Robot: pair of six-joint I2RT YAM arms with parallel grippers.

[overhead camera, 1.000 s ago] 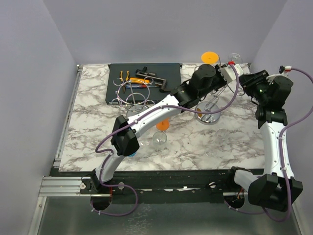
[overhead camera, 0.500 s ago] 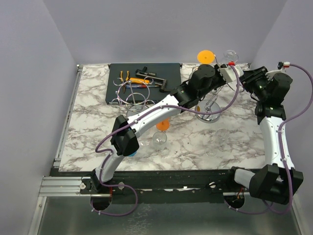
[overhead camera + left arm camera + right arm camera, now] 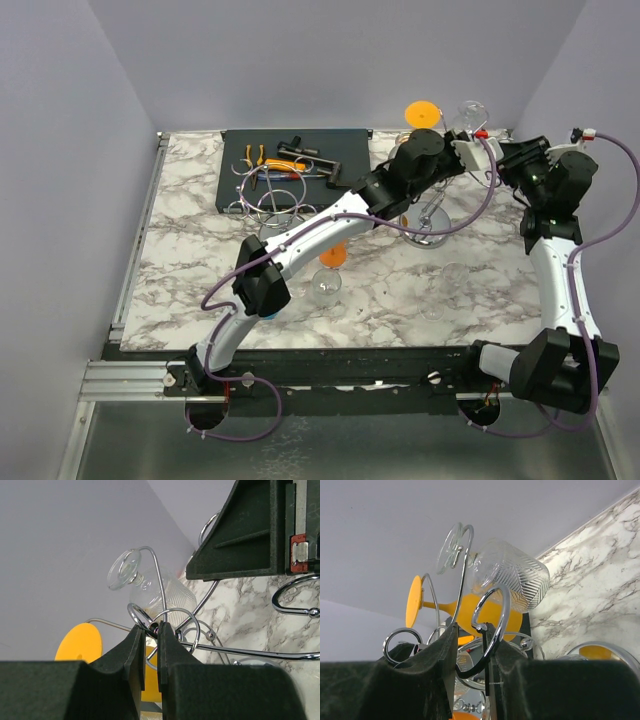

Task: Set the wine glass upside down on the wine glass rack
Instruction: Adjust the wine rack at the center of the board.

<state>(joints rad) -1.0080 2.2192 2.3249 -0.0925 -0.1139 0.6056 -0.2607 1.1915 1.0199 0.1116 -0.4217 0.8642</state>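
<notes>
The clear ribbed wine glass hangs upside down from a chrome hook of the wine glass rack, its foot uppermost, and an orange glass hangs beside it. The glass is seen just beyond my left gripper, which is shut on a thin chrome wire of the rack. My right gripper has a chrome ring of the rack between its jaws, and the ring touches both inner faces. From above, both grippers meet at the rack's top at the back right, below the glass.
A dark mat with pliers and wire hoops lies at the back left. An orange glass and a clear glass stand mid-table, and another clear one stands near the right arm. The back wall is close behind the rack.
The right gripper has closed in on the rack's ring. The rack's top, with the hanging glasses, has shifted slightly left and toward the back wall.
</notes>
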